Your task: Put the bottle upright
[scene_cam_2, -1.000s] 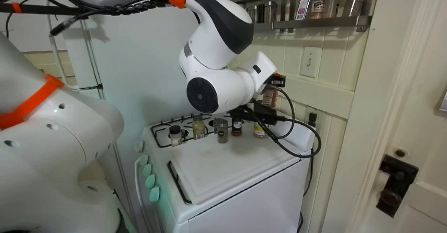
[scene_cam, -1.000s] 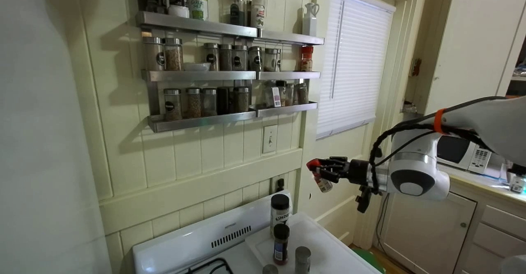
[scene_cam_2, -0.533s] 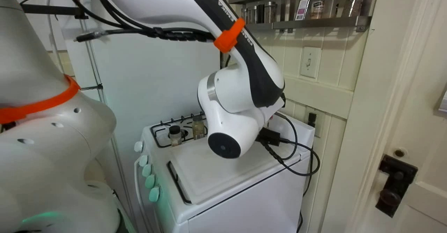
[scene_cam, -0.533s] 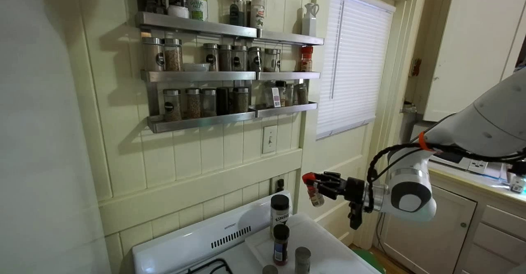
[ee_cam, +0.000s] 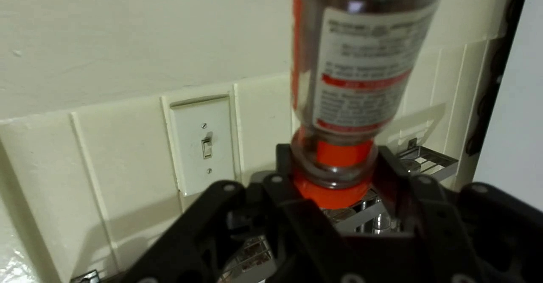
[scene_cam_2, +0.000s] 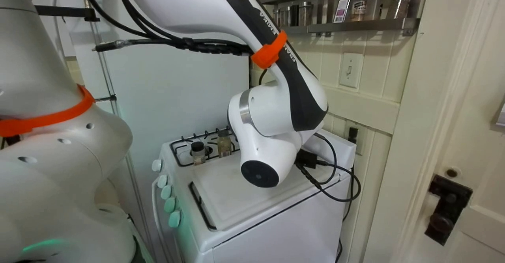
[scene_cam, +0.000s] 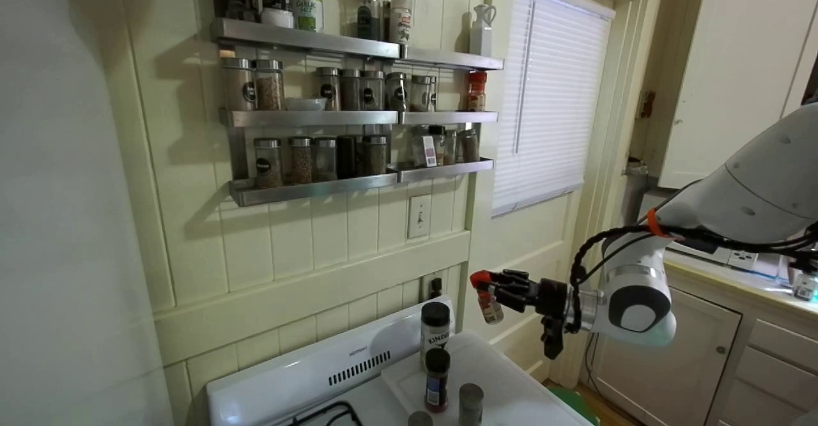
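The hand [ee_cam: 334, 164] grips the red-capped bottle [scene_cam: 491, 309] by its neck, cap up and tilted, in mid-air, apparently near the rear right corner of the stove top [scene_cam: 505, 381]. Probable step: positioning. Next: level the bottle, lower, then release.

Wall [scene_cam: 358, 228]: cream vertical boards, one wide horizontal rail [scene_cam: 319, 293] across. Metal shelves [scene_cam: 313, 117] in three tiers fixed above it; light switch [scene_cam: 419, 216] under their right part; boards shadowed left of the shelves. Right of these in an exterior view: white blind [scene_cam: 553, 94], lowered, bright. Farther right: worktop [scene_cam: 770, 292], yellowish edge, above pale cabinets [scene_cam: 671, 356]; small patch of brown floor [scene_cam: 608, 415] at their foot. White stove [scene_cam_2: 276, 219] just beside the wall, knobs [scene_cam_2: 169, 205] along its left side. On its far side in an exterior view, tall pale panel [scene_cam_2: 169, 89]. Door [scene_cam_2: 485, 144] at right, dark latch plate [scene_cam_2: 446, 204] on it.
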